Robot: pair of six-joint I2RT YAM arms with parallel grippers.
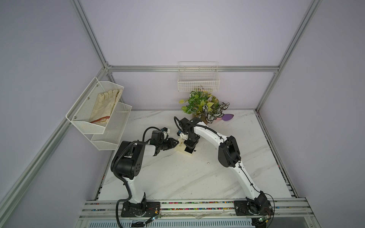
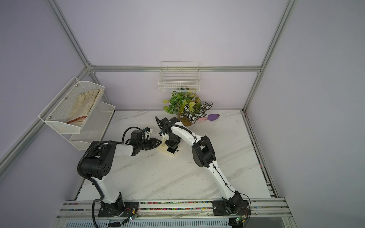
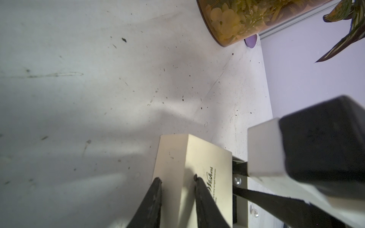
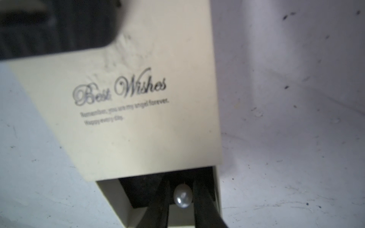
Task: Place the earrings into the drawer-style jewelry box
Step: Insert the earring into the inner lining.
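Note:
The cream jewelry box point(image 1: 182, 147) point(image 2: 165, 148) lies mid-table, its black-lined drawer tray point(image 4: 138, 193) slid partly out. My left gripper point(image 1: 177, 143) point(image 3: 177, 178) comes in from the left and is shut on the box's edge point(image 3: 171, 158). From above, my right gripper point(image 1: 189, 151) point(image 4: 180, 183) reaches into the tray. Its fingers stand slightly apart on either side of one pearly earring point(image 4: 182, 196) point(image 3: 236, 180), with a thin gap beside the bead. The other earring point(image 1: 208, 163) point(image 2: 190, 163) lies loose on the marble, right and in front of the box.
A potted plant point(image 1: 203, 107) and a purple object point(image 1: 227, 117) stand at the back of the table behind the arms. A wire basket point(image 1: 198, 79) hangs on the back wall. A mesh shelf point(image 1: 110, 130) holding a glove point(image 1: 104, 106) juts from the left wall.

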